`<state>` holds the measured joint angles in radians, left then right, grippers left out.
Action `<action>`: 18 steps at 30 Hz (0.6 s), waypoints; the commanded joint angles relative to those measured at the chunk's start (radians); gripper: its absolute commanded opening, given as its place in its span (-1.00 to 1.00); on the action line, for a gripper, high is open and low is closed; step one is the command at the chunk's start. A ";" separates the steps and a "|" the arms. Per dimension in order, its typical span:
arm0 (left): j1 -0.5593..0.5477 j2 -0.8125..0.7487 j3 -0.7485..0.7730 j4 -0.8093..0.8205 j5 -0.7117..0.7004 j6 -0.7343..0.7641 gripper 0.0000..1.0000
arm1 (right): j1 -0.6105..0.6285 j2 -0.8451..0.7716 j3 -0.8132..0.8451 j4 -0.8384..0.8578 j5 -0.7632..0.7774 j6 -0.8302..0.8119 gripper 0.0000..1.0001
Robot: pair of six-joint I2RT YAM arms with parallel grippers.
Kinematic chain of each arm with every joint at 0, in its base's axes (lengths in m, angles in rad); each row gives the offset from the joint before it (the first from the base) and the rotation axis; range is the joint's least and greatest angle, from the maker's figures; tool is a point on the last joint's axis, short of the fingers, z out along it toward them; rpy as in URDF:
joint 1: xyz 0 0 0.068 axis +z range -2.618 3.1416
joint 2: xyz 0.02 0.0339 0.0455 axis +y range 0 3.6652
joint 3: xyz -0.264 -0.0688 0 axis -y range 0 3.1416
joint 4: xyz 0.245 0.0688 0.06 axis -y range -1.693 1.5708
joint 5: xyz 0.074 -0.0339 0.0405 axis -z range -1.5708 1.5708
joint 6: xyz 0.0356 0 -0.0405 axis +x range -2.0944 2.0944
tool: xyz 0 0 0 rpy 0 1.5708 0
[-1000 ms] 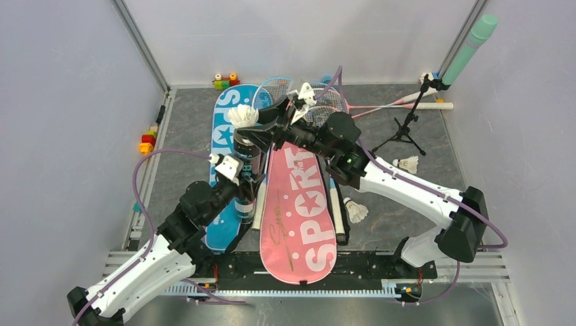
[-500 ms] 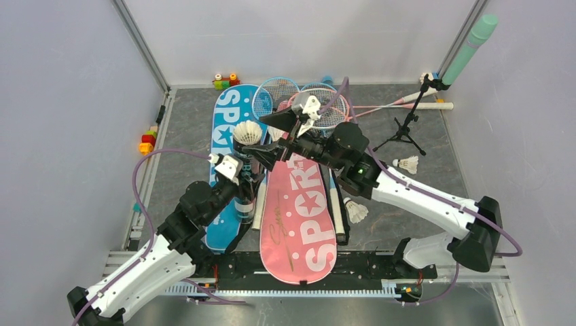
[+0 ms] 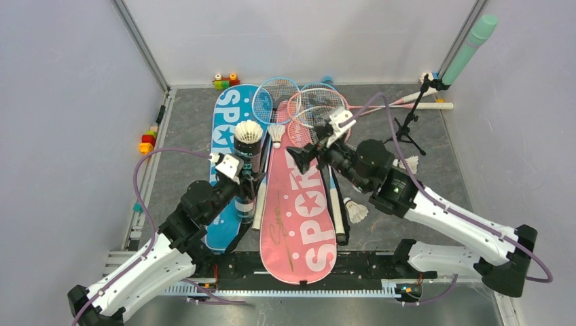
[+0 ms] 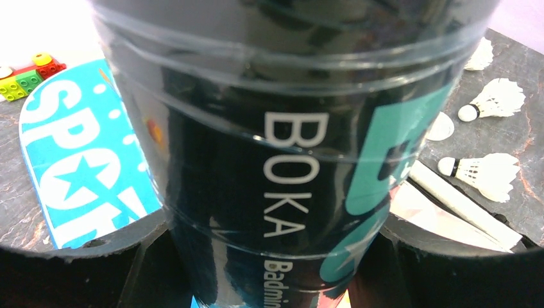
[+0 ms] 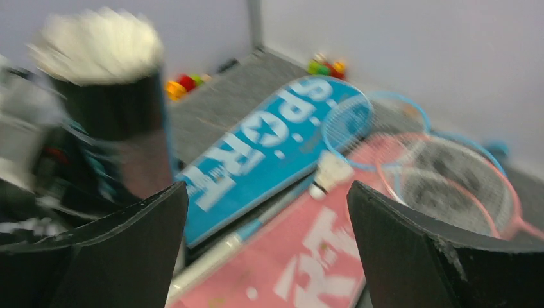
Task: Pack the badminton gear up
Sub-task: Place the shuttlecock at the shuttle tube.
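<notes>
- Top view: left gripper point(image 3: 247, 182) is clenched round the dark tube point(image 3: 246, 166) and holds it upright over the blue bag point(image 3: 226, 129).
- A seated shuttlecock point(image 3: 248, 131) fills the tube's mouth, feathers up.
- Right gripper point(image 3: 307, 155) hangs above the pink bag point(image 3: 299, 217), jaws released wide, nothing between them.
- A loose shuttlecock point(image 3: 276, 134) lies at the pink bag's left edge, near the tube's top.
- Three more shuttlecocks point(image 3: 354, 209) sit on the table point(image 3: 190, 115) to the right of the pink bag. One is near the tripod stand point(image 3: 406, 129).
- Rackets point(image 3: 299, 102) lie unbagged at the far end, their heads overlapping.
- Left wrist view: the tube fills the frame between the black pads point(image 4: 77, 260), lettering "BOKA" upright. The grip looks square.
- Toy blocks point(image 4: 25, 74) show at the far left.
- Right wrist view: smeared. Wide-apart fingers point(image 5: 122, 250) frame the tube, the loose shuttlecock and both bags. Nothing is held.
- Judgement: the step in hand is loading shuttlecocks into the tube. One is in and four are out, so the task is at an early stage.
- Next move, as I read it: the right arm goes down on a loose shuttlecock to the right of the pink bag and pinches it lightly, without crushing the feathers.
- It should then be brought cork-down over the tube's mouth, with the left grip steady.
</notes>
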<state>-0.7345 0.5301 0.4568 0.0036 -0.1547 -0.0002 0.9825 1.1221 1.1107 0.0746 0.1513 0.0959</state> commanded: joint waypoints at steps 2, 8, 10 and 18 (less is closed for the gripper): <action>0.001 -0.012 -0.001 0.095 -0.030 -0.054 -0.79 | -0.035 -0.117 -0.283 -0.112 0.370 0.090 0.96; 0.001 -0.032 -0.009 0.108 -0.042 -0.080 -0.78 | -0.129 -0.128 -0.506 -0.301 0.389 0.448 0.96; 0.001 -0.041 -0.009 0.108 -0.043 -0.087 -0.78 | -0.132 -0.170 -0.587 -0.295 0.375 0.531 0.96; 0.001 -0.045 0.004 0.091 -0.022 -0.099 -0.78 | -0.132 -0.336 -0.677 -0.397 0.316 0.611 0.96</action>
<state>-0.7345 0.4934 0.4435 0.0208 -0.1814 -0.0349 0.8494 0.8543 0.4305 -0.2790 0.4885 0.6147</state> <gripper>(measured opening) 0.736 0.979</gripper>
